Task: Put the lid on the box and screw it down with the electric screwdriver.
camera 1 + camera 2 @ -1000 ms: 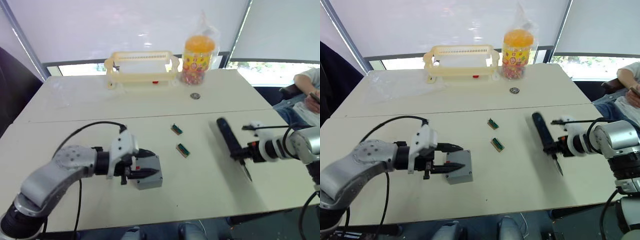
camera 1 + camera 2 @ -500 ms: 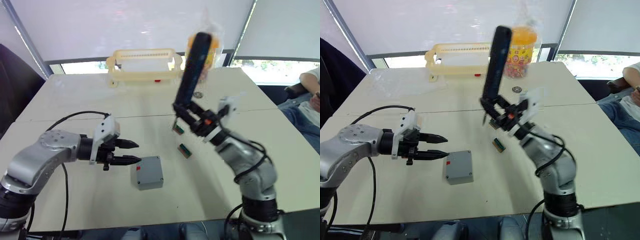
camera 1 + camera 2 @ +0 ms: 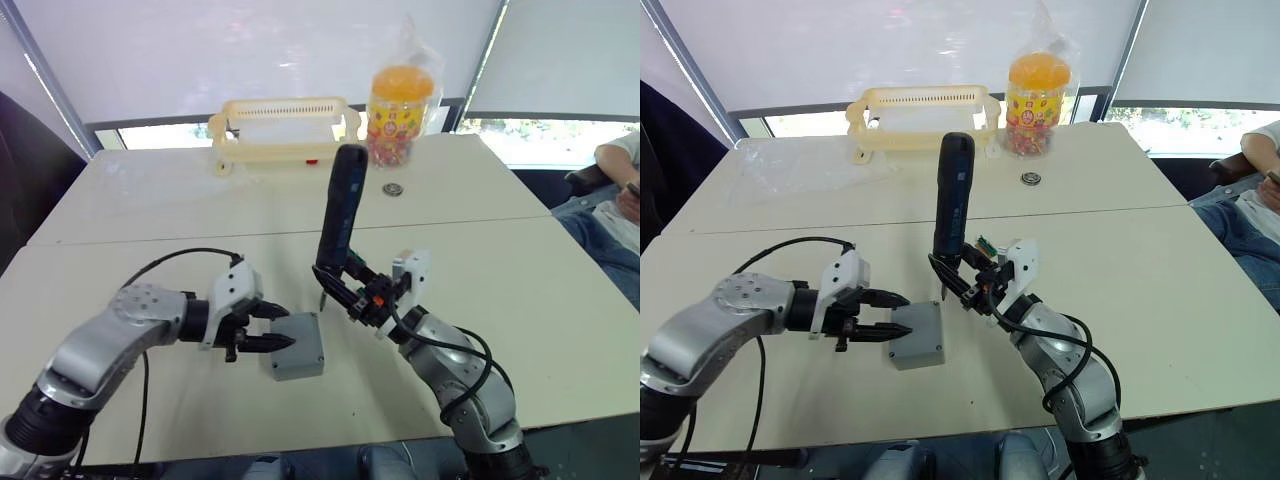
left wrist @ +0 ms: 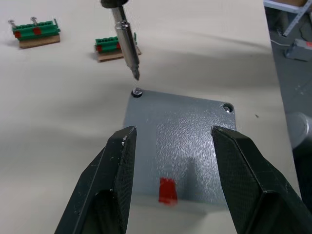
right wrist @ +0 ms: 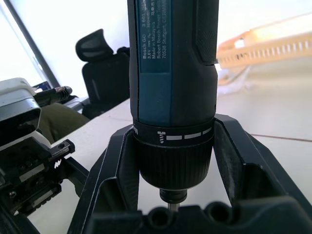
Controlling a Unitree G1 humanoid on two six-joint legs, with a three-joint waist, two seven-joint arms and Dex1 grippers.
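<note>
Cream table (image 3: 520,290) first: I see the yellow basket (image 3: 285,130) and orange snack jar (image 3: 398,100) at the far edge, a coin-like disc (image 3: 391,189) near them, and a person's arm at the far right.

What changed: a second ago my right arm was out at the right edge with the electric screwdriver (image 3: 338,215) lying low; half a second ago it swung the tool up over mid-table; now the tool stands near upright, tilted slightly away from me, bit down over the box (image 3: 295,347). My left gripper (image 3: 266,326) was on the box, backed off, and is back at its left side. I read that as moving from fetching the tool to driving the first screw.

Right gripper (image 3: 965,285): fingers clamped round the screwdriver collar, forearm low and angled in from the right. Left gripper: fingers spread, straddling the box's near side; contact unclear, not clamped as far as I can tell.

Lid (image 4: 180,136) is already seated on the box, red mark facing the left gripper. In the left wrist view the bit tip hangs just above the corner screw (image 4: 137,91), not yet engaged. Second screw (image 4: 227,107) sits in the next corner. Two green terminal blocks (image 4: 117,47) lie beyond the box.
</note>
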